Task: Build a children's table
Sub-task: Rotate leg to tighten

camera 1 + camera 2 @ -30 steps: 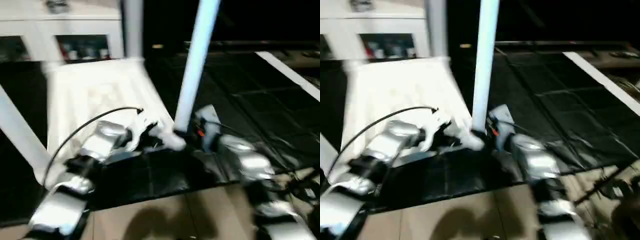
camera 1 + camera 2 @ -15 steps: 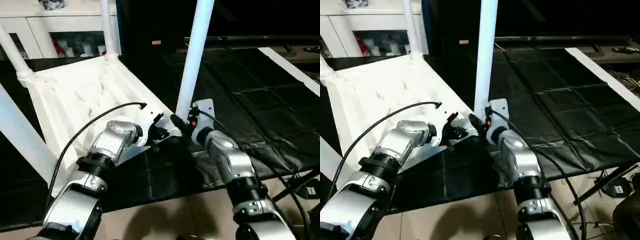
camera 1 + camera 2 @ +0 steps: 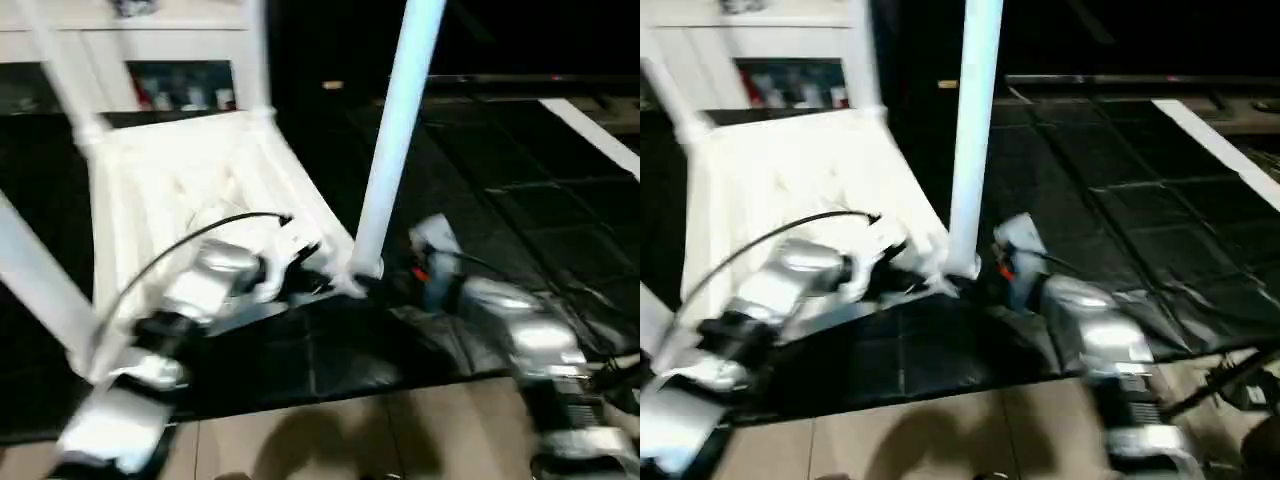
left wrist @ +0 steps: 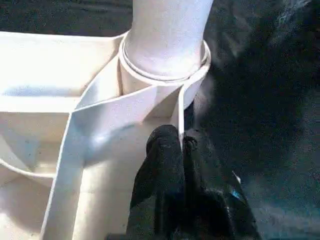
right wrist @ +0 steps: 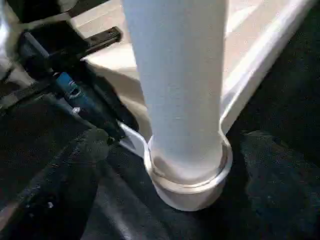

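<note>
In the left eye view, the white tabletop (image 3: 190, 185) lay upside down, ribbed underside up, on a black mat (image 3: 500, 200), with legs rising from its corner sockets; the nearest leg (image 3: 392, 140) stood upright in the corner socket (image 3: 362, 270) closest to the robot. A white cabinet (image 3: 150, 60) stood behind. The left pincer (image 3: 322, 285) reached in at the tabletop's near edge beside that socket, while the right pincer (image 3: 400, 278) sat just to the other side of the leg's base. In the left wrist view, the left pincer's fingers (image 4: 165, 165) were pressed together, clamped on a thin upright rib of the tabletop (image 4: 75, 130) just below the socket (image 4: 165, 75) holding the leg. In the right wrist view, the right pincer's fingers (image 5: 60, 170) stood wide apart, one on each side of the leg (image 5: 180, 85) without touching it, the leg seated in its socket ring (image 5: 190, 185).
</note>
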### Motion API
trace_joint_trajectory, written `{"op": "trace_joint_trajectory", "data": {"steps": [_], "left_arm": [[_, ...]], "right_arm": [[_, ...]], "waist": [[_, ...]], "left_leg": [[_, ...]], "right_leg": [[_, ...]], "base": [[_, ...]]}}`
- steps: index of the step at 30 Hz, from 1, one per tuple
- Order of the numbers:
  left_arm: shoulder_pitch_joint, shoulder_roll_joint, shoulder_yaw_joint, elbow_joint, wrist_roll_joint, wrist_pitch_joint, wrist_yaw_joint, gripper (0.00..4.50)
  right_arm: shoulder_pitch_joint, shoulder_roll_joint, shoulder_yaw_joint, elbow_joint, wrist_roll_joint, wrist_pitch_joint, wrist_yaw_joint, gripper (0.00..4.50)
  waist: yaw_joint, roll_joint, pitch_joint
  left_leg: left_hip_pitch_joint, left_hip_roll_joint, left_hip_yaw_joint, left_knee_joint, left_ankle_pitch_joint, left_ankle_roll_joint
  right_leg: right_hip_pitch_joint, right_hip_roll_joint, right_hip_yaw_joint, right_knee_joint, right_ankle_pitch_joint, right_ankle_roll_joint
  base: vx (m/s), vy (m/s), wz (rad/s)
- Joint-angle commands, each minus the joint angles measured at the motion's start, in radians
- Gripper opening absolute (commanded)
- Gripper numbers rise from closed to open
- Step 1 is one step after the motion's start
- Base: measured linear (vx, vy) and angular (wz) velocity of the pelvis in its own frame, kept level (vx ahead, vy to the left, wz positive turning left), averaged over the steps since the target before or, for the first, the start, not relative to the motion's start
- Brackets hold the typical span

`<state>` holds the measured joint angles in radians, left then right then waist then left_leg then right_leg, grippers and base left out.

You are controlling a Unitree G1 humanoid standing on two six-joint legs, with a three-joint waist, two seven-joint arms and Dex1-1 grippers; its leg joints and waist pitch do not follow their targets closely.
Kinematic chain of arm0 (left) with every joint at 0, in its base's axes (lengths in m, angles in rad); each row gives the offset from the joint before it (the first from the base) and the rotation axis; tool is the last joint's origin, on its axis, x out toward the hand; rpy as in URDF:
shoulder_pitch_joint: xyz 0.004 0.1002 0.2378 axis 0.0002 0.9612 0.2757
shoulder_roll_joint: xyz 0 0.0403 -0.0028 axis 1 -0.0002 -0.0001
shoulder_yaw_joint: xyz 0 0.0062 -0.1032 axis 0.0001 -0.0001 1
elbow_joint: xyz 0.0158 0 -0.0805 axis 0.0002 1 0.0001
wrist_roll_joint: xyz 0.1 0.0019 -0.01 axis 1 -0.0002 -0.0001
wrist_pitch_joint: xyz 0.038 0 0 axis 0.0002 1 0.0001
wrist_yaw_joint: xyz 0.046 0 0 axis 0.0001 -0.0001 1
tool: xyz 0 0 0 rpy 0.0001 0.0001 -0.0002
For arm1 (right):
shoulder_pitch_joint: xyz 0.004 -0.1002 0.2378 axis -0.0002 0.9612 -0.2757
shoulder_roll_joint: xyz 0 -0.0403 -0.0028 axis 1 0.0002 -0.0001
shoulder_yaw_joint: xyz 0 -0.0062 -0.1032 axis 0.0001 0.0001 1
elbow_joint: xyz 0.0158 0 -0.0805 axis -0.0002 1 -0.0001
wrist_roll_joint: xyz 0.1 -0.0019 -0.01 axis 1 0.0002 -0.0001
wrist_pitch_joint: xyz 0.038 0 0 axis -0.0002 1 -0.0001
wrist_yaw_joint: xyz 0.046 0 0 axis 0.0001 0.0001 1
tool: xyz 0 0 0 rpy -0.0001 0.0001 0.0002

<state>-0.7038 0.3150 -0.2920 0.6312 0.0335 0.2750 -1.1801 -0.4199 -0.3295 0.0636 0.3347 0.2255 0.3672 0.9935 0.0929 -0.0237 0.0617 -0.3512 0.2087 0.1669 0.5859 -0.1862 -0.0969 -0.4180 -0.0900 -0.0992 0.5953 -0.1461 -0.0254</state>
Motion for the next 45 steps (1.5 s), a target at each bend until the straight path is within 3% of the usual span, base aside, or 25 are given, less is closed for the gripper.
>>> {"op": "trace_joint_trajectory", "data": {"steps": [1, 4, 6, 10, 12, 18, 26, 41, 45], "left_arm": [[-0.012, -0.006, -0.030, -0.064, -0.028, -0.046, -0.096, 0.00], [-0.005, 0.062, -0.095, -0.081, -0.015, -0.109, -0.256, 0.00], [-0.007, 0.078, -0.113, -0.081, -0.009, -0.129, -0.291, 0.00], [-0.009, 0.096, -0.135, -0.077, -0.003, -0.160, -0.337, 0.00], [-0.015, 0.105, -0.151, -0.067, 0.008, -0.192, -0.368, 0.00], [-0.024, 0.110, -0.164, -0.050, 0.014, -0.226, -0.392, 0.00], [-0.034, 0.103, -0.164, -0.025, 0.016, -0.247, -0.386, 0.00], [-0.047, 0.091, -0.159, 0.013, 0.022, -0.273, -0.374, 0.00], [-0.049, 0.083, -0.152, 0.027, 0.020, -0.270, -0.358, 0.00]], "right_arm": [[-0.002, -0.023, 0.018, -0.014, 0.005, -0.006, 0.050, 4.45], [-0.013, -0.115, 0.073, -0.037, 0.023, 0.015, 0.214, 4.45], [-0.019, -0.137, 0.095, -0.041, 0.021, 0.007, 0.261, 4.45], [-0.031, -0.161, 0.124, -0.036, 0.014, -0.011, 0.324, 4.45], [-0.052, -0.163, 0.142, -0.010, -0.003, -0.057, 0.367, 4.45], [-0.088, -0.140, 0.169, 0.034, 0.001, -0.110, 0.410, 4.45], [-0.113, -0.116, 0.195, 0.080, 0.000, -0.118, 0.447, 3.78], [-0.154, -0.083, 0.200, 0.146, 0.007, -0.124, 0.486, 2.38], [-0.145, -0.078, 0.193, 0.137, 0.019, -0.108, 0.484, 2.18]], "waist": [[-0.002, 0.009, -0.075], [0.007, 0.010, -0.078], [0.019, 0.012, -0.078], [0.025, 0.012, -0.076], [0.025, 0.008, -0.075], [0.022, 0.007, -0.076], [0.017, 0.006, -0.078], [0.018, 0.006, -0.077], [0.017, 0.006, -0.075]], "left_leg": [[0.010, 0.020, 0.006, -0.065, -0.206, 0.055], [0.006, 0.024, 0.008, -0.064, -0.183, 0.059], [0.007, 0.024, 0.009, -0.062, -0.179, 0.065], [0.007, 0.026, 0.009, -0.064, -0.208, 0.049], [0.006, 0.025, 0.009, -0.065, -0.222, 0.041], [0.002, 0.023, 0.006, -0.065, -0.216, 0.035], [0.000, 0.024, 0.007, -0.063, -0.200, 0.044], [0.002, 0.024, 0.007, -0.063, -0.209, 0.039], [0.003, 0.023, 0.006, -0.064, -0.221, 0.035]], "right_leg": [[0.062, -0.051, 0.050, -0.074, -0.278, -0.197], [0.067, -0.049, 0.051, -0.062, -0.207, -0.220], [0.066, -0.049, 0.051, -0.058, -0.191, -0.228], [0.065, -0.054, 0.051, -0.062, -0.240, -0.223], [0.066, -0.055, 0.052, -0.064, -0.264, -0.216], [0.067, -0.056, 0.051, -0.067, -0.310, -0.189], [0.068, -0.054, 0.050, -0.060, -0.263, -0.215], [0.067, -0.054, 0.050, -0.064, -0.302, -0.200], [0.067, -0.054, 0.050, -0.068, -0.335, -0.191]], "base": [[0.000, 0.000, 0.00], [0.000, 0.000, 0.00], [0.000, 0.000, 0.00], [0.000, 0.000, 0.00], [0.000, 0.000, 0.00], [0.000, 0.000, 0.00], [0.000, 0.000, 0.00], [0.000, 0.000, 0.00], [0.000, 0.000, 0.00]]}}
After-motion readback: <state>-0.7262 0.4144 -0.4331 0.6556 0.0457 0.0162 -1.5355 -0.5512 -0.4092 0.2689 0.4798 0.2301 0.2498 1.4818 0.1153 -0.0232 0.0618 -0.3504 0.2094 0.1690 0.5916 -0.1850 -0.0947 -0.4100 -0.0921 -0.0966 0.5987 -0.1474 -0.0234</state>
